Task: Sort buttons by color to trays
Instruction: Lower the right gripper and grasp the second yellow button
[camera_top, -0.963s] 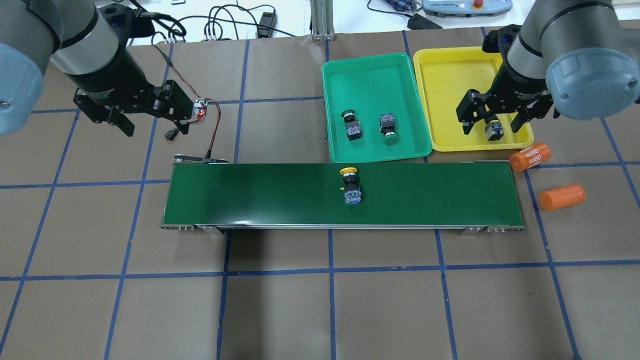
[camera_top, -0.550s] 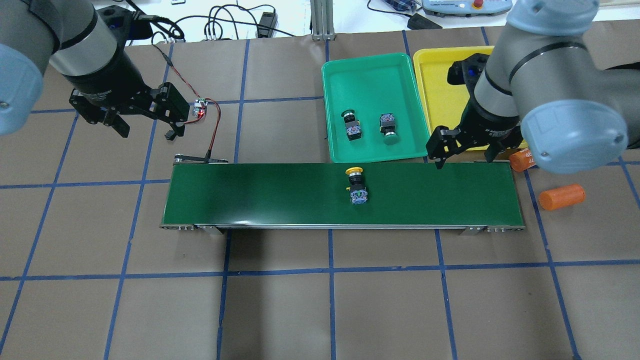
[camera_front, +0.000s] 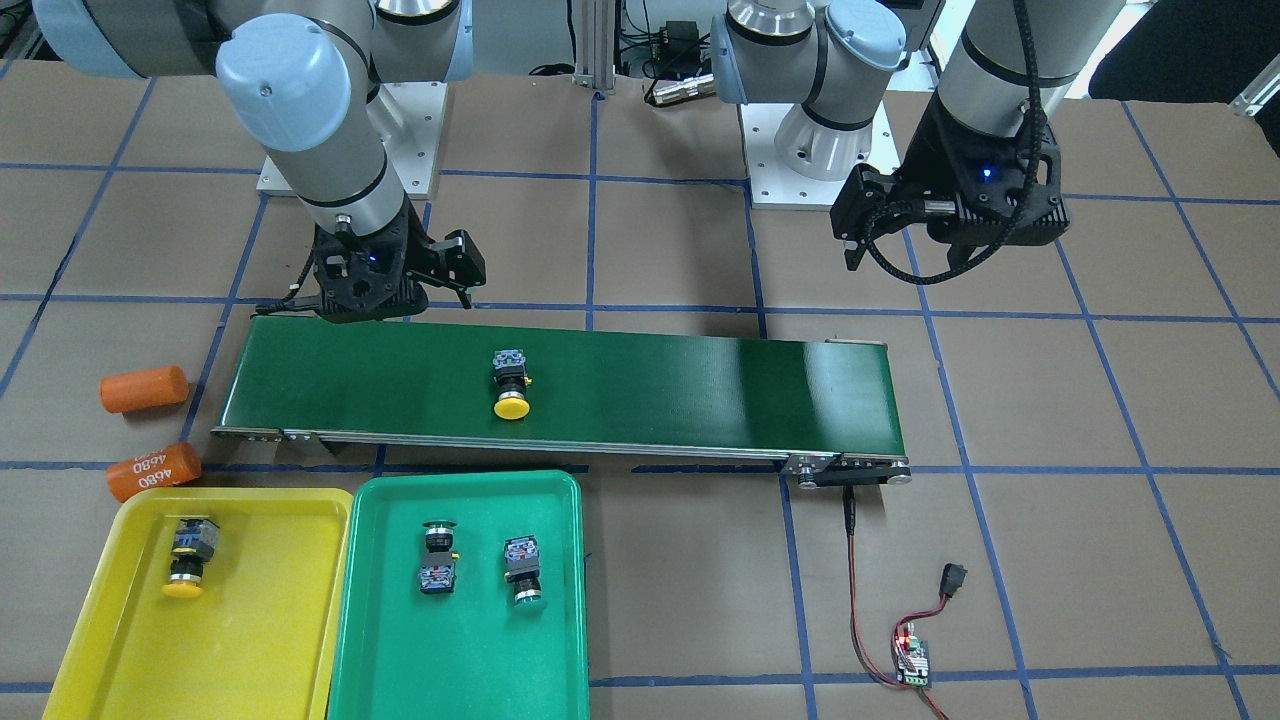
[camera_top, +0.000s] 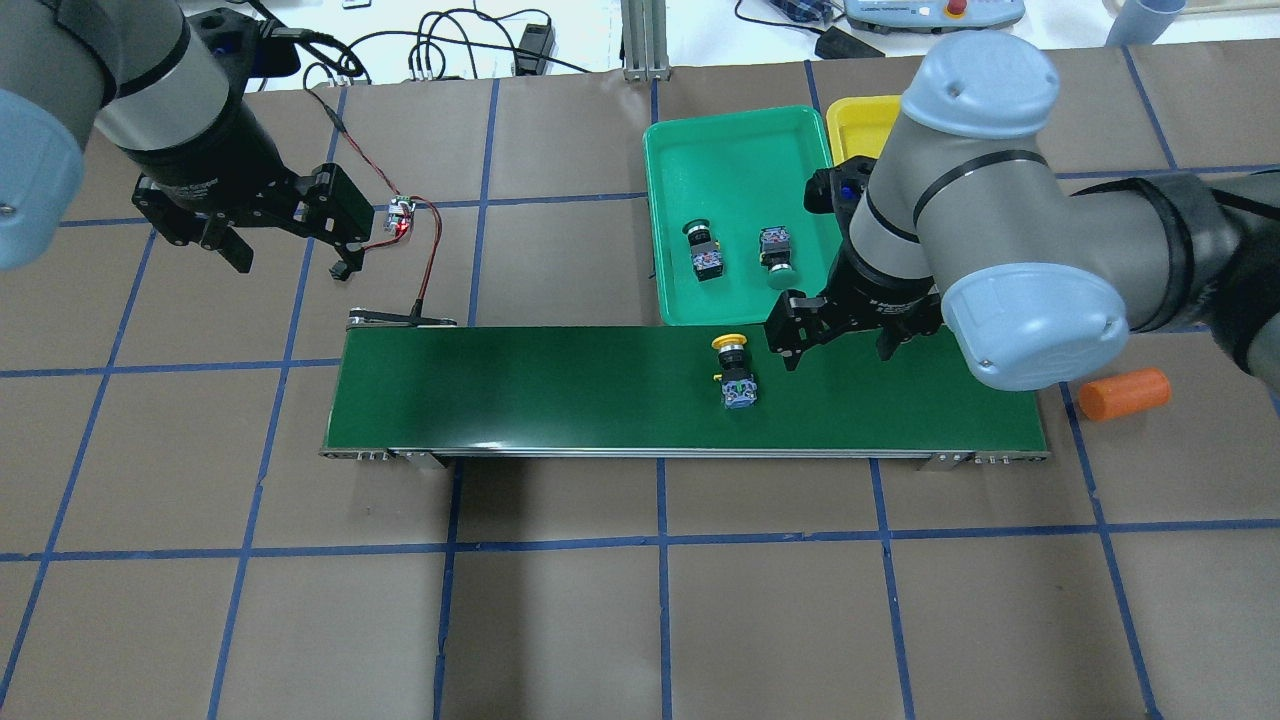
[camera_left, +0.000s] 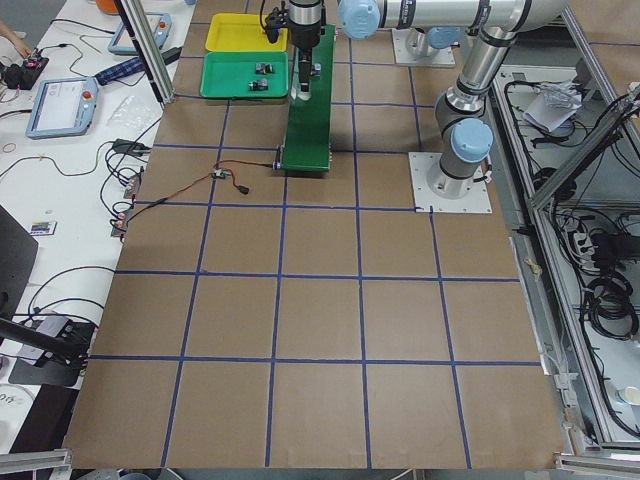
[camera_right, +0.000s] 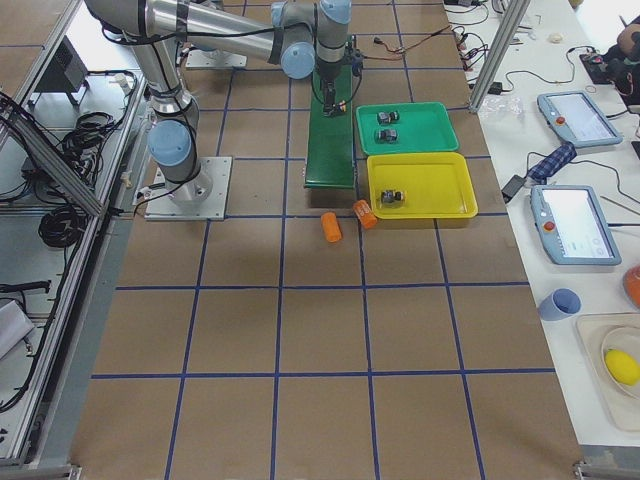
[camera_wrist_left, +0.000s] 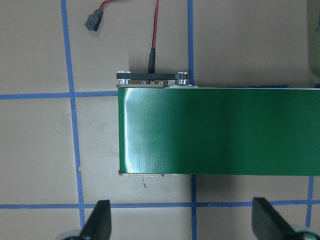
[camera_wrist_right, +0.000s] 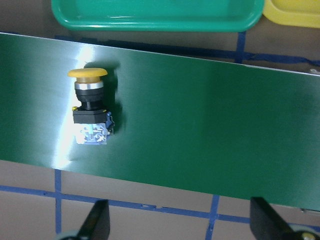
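One yellow button (camera_top: 735, 372) lies near the right claw (camera_top: 838, 355).

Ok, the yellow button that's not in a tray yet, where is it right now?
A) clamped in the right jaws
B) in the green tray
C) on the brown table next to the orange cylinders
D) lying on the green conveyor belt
D: the yellow button lies on its side on the conveyor belt, and the right jaws stand open and empty beside it, not touching it.
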